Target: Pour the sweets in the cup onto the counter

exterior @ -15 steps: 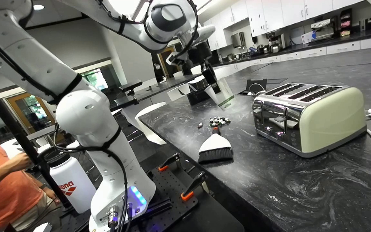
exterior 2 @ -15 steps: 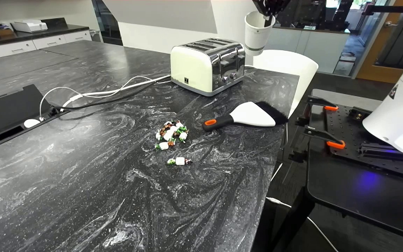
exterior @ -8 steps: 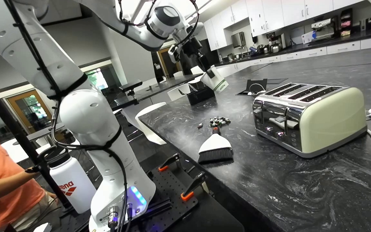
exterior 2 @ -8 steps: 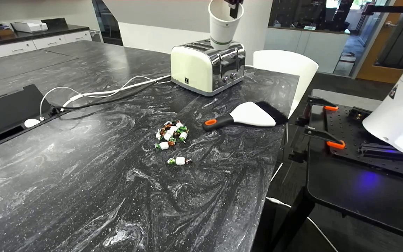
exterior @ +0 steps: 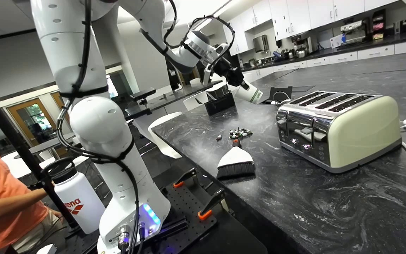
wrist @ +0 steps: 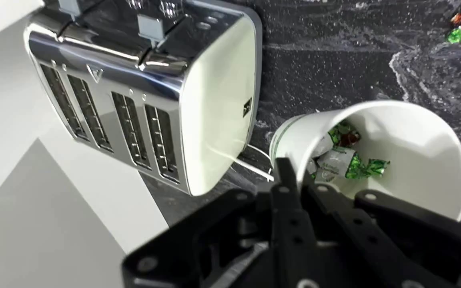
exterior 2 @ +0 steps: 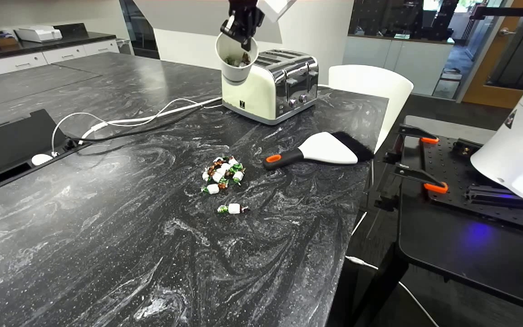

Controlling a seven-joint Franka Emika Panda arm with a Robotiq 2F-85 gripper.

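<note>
Two fingers (wrist: 286,178) on one cup (wrist: 410,164) — sweets (wrist: 338,160) inside

1. In an exterior view, the camera looks down near an end of the toaster (exterior: 351,130).
2. In an exterior view, the camera faces the toaster's opposite end, farther off, past the sweets (exterior 2: 223,174).
3. The wrist view looks down beside the toaster, nearest the cup (wrist: 418,168).
4. Toaster, sweets and brush (exterior 2: 327,148) show in both exterior views.
</note>
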